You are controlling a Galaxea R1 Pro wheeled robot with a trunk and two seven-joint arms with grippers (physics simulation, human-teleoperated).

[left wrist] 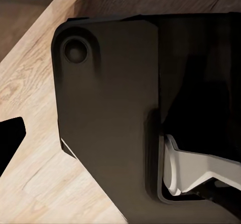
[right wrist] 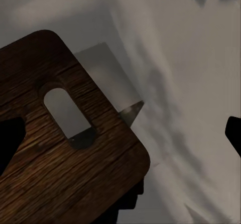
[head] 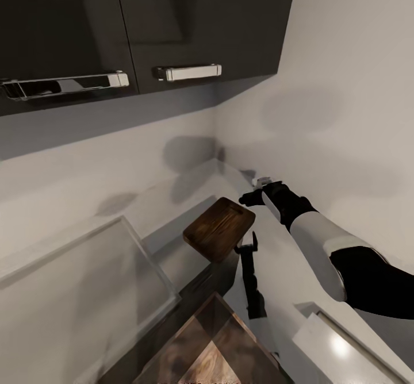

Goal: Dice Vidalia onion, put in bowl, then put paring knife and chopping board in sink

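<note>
Right gripper: the right gripper [head: 251,198] sat right of centre in the head view, at the end of the black-and-white forearm, raised over the pale countertop [head: 299,269] near the corner of the walls. In the right wrist view, dark finger shapes showed at the two side edges with the board's slotted end in view between them but not gripped, so it looked spread wide and empty.
Left gripper: the left gripper was away from the board, over the robot's own casing and the wooden floor. Whether those fingers were apart or together, I could not tell.
Left wrist view: dark robot casing over a light wooden floor [left wrist: 30,103]; nothing of the task there.
Chopping board: the chopping board [head: 219,227] lay at the centre of the head view, dark brown, tilted with its rounded corners clear of the counter. In the right wrist view its slot handle hole [right wrist: 68,116] was plain in the left half.
Key relation: the board lay down and to the left of the right gripper, close by, its long axis running from upper right to lower left in the head view. The slot end seemed to be the end nearer the right gripper, so that arm looked better placed to take it.
Sink: a large pale tray-like basin [head: 86,292] filled the lower left; probably the sink, though no tap or drain was visible.
Onion, knife, bowl: could not be made out.
</note>
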